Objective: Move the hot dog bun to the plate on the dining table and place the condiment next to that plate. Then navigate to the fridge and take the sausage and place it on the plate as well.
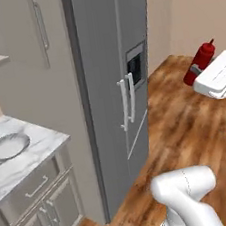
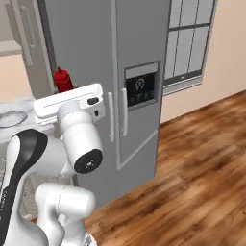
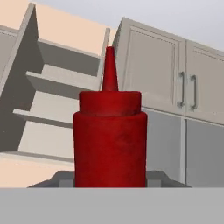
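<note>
Condiment (image 3: 110,140): nearest the hand camera, a red bottle standing upright between the finger tips, its narrow tip pointing up.
Gripper (image 1: 200,69): pinching the condiment around its lower body; the bottle is carried in the air, off any surface.
Arm: folded high, holding the bottle out in front of the base.
Fridge (image 1: 112,74): close ahead, both doors closed, handles and black dispenser panel facing the base.
Counter (image 1: 19,152): marble top left of the fridge, with a small silvery dish (image 1: 7,146) resting on it.
Floor (image 2: 202,182): wooden boards, bare around the base.
Step in hand: judged as the carry of the condiment toward the dining table.
Next move: likely calls for driving to the table, keeping the bottle upright, then setting it down just beside the plate, not on it.
</note>
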Available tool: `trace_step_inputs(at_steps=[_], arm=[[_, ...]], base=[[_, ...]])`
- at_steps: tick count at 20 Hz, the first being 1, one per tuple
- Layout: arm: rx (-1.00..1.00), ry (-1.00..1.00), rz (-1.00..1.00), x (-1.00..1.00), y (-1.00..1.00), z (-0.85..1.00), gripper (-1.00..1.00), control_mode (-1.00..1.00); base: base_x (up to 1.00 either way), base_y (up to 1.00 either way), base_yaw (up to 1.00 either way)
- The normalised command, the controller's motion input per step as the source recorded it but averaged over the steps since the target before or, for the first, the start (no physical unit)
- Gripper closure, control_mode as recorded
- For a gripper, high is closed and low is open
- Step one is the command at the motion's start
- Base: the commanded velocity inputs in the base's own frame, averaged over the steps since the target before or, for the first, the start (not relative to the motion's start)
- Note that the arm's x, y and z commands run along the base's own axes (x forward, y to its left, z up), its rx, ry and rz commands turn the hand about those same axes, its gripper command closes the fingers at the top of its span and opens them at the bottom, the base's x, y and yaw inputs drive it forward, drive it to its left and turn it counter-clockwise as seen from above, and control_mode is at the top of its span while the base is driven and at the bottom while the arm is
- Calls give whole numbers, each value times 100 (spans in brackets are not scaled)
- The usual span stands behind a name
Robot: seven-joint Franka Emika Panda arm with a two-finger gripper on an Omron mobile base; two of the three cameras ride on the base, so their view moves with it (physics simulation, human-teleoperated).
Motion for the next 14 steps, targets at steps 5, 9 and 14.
trace_step_inputs(at_steps=[5, 9, 14], arm=[[0, 0, 0, 0, 0, 0, 100, 100], [0, 0, 0, 0, 0, 0, 100, 100], [0, 0, 0, 0, 0, 0, 100, 100]], base=[[-13, -8, -85], [-60, -4, -73], [-92, -19, -54]])
